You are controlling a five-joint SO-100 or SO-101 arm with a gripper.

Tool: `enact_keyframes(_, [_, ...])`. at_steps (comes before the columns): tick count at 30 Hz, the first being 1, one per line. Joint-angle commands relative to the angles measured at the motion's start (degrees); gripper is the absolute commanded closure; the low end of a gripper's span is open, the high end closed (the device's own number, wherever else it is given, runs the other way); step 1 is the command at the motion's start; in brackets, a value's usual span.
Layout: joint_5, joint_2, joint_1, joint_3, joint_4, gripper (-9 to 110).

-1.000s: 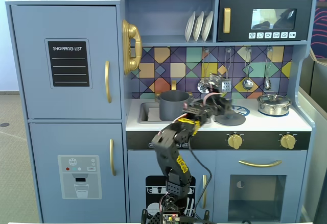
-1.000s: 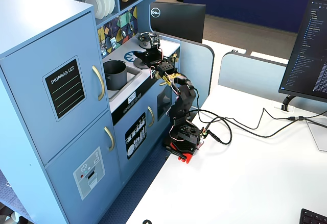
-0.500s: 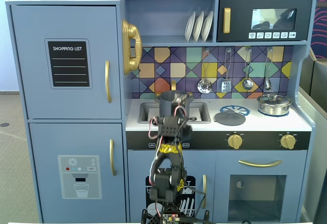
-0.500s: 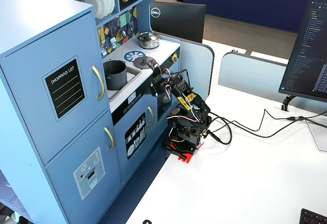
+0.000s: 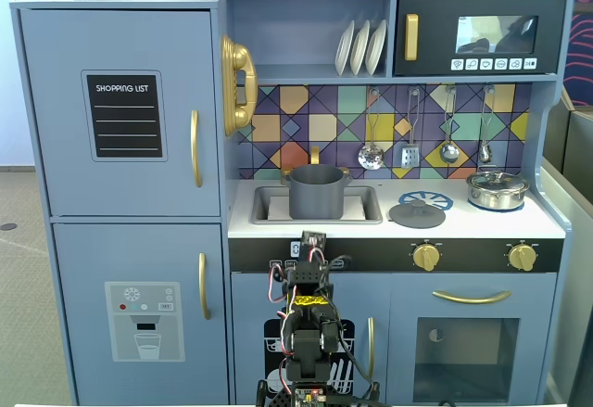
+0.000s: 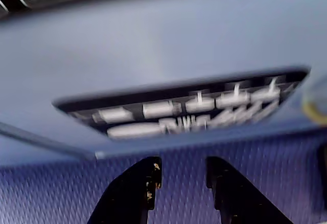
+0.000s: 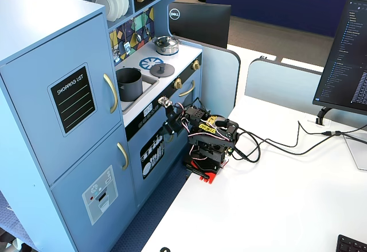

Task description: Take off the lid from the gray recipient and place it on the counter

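One flat matte dark-gray lid (image 5: 417, 213) lies on pale toy-kitchen counter (image 5: 482, 224), front edge | light, rigid, probably slick; pinch central knob | gripper (image 6: 180, 175) slightly parted, empty | open dark-gray stockpot (image 5: 316, 192) in sink.

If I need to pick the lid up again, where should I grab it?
By the small knob in the middle of the lid, probably from straight above. It lies flat on the counter by the burner print, so the thin rim offers the hand little purchase.

Frontal, high oblique, and close wrist cameras
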Motion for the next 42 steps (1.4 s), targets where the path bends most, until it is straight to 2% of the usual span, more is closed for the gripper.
enact_keyframes(1, [1.2,3.0,-0.7,1.9,0.5,102])
enact_keyframes(4, [4.7,4.6,-1.7,2.0,7.1,102])
enact_keyframes(9, [4.0,7.0,-2.1,2.0,21.3,102])
enact_keyframes(18, [-5.1,9.2,-0.1,2.1,39.7,100])
enact_keyframes(22, [-1.7,9.2,0.3,2.1,40.1,99])
enact_keyframes(42, [-1.4,9.2,0.4,2.1,40.1,98])
